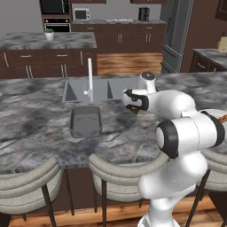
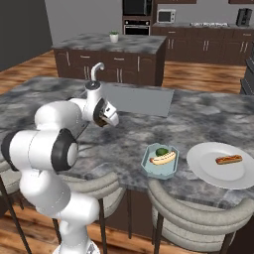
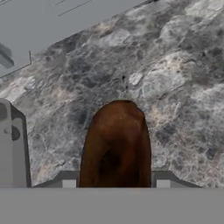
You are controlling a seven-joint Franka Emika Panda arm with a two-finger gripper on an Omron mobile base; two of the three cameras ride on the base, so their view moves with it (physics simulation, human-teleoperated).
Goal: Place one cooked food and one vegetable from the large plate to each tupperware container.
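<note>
A brown oval lump — the yellow-brown vegetable — sits pinched between the fingers, which press against its two sides in the hand view. It hangs in the air above the marbled grey desk, not touching the stone. In the left base view the same lump shows as a small brown spot under the gripper, which is over the desk just in front of the sink and to the right of the grey tub. That tub is rectangular with rounded corners, and nothing can be seen inside it from this angle.

In the right base view the gripper points down and to the right, well apart from the other dishes. The blue-green tub, eight-sided, stands near the front edge of the desk and holds the sausage in a bun with the dark green lump just behind it, the two touching or nearly so. Just beside this tub, to its right, lies the large white plate, and on it rests the orange-brown piece, near the plate's middle.

The tap rises at the near rim of the sink. Pale round-backed stools stand along the front of the desk.
</note>
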